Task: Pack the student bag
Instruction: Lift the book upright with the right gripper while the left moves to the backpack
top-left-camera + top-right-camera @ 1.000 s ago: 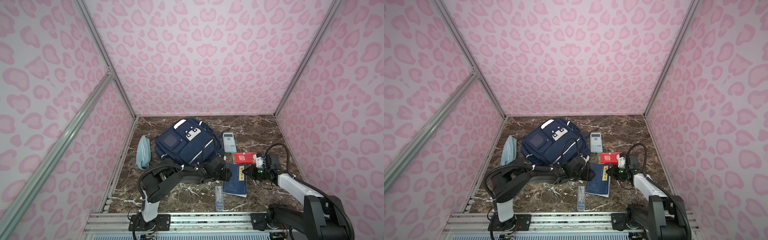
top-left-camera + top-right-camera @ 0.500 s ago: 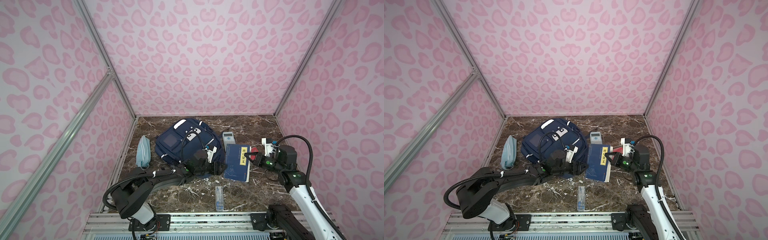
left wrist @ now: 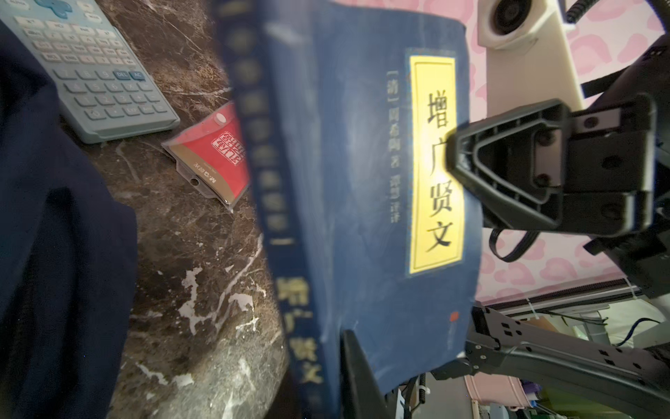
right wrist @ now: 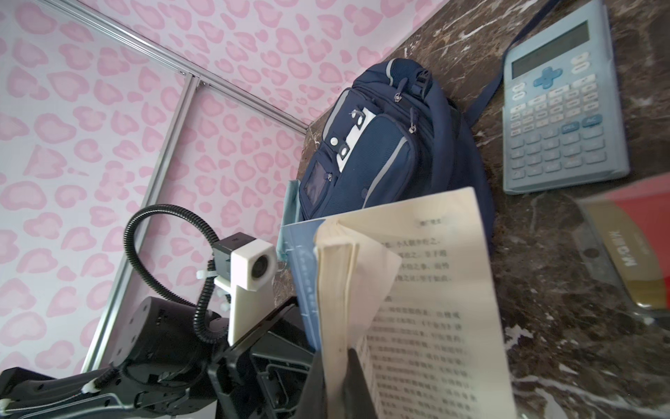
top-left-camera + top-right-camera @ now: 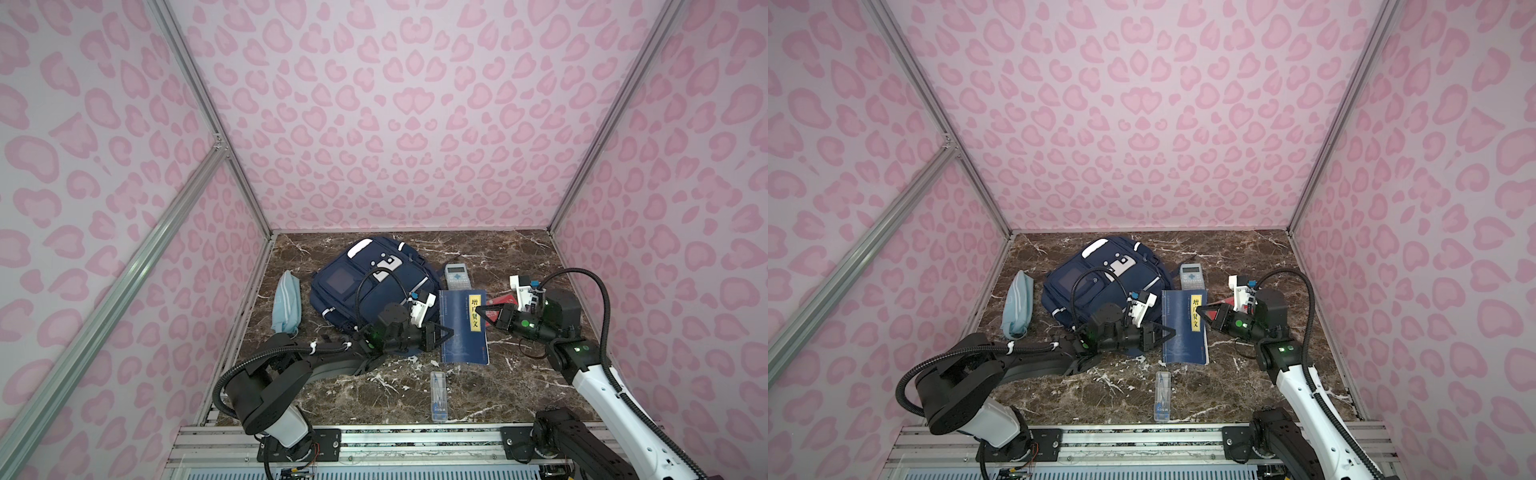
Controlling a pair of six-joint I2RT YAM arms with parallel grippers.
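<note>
Step in hand, as I judge: handover. The left gripper (image 5: 449,333) is clamped on the spine edge of a raised dark-blue softcover book with a yellow title label (image 5: 459,332). The right gripper (image 5: 480,311) is at its 3 o'clock edge, grip unclear. The navy fabric student bag (image 5: 374,286) lies at the book's 10 o'clock. Next needs the right gripper clear and the bag opened.

Navy cloth student bag (image 5: 332,303), glossy marble tabletop (image 5: 513,384)

student bag (image 3: 54,254) cropped; red pkt (image 3: 221,156) half behind book (image 3: 344,181)

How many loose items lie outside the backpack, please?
5: pouch left of backpack, calculator right of it, book in left pincer, red packet beside book, clear case near front.
</note>
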